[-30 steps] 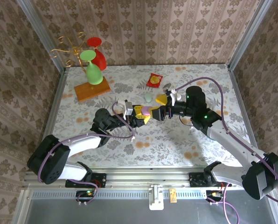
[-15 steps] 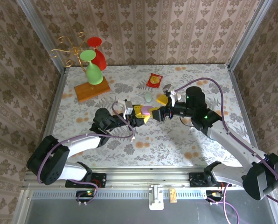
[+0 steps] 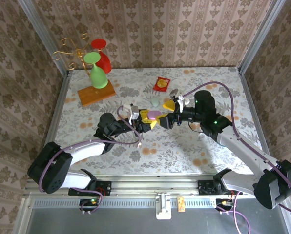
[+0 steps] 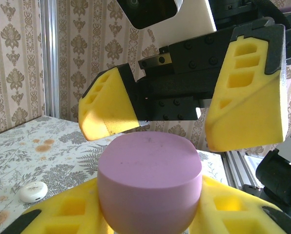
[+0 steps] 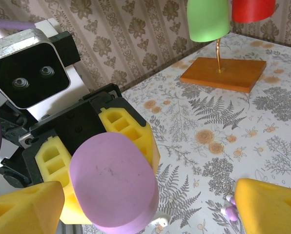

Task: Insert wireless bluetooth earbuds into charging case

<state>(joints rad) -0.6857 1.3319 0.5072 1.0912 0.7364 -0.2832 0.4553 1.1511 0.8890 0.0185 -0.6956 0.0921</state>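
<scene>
A lilac charging case (image 3: pixel 154 115) is held just above the table, and my left gripper (image 3: pixel 148 120) is shut on it. In the left wrist view the charging case (image 4: pixel 149 183) sits between the yellow pads (image 4: pixel 62 212). My right gripper (image 3: pixel 166 113) faces it, open, with its fingers on either side of the case's end and apart from it. In the right wrist view the charging case (image 5: pixel 114 183) is nearer the left finger of the right gripper (image 5: pixel 145 190). A lilac earbud (image 5: pixel 229 211) and a whitish earbud (image 5: pixel 159 222) lie on the table below.
A pale egg-shaped case (image 3: pixel 155 102) lies just beyond the grippers, also seen as the pale case (image 4: pixel 33 191). A red-and-yellow packet (image 3: pixel 162 83) lies farther back. A wooden stand (image 3: pixel 96 93) with green and red glasses is at the back left. Metal rails border the table.
My right gripper has edged slightly left toward the lilac case, its jaws a touch wider. The left gripper and the case have stayed put.
</scene>
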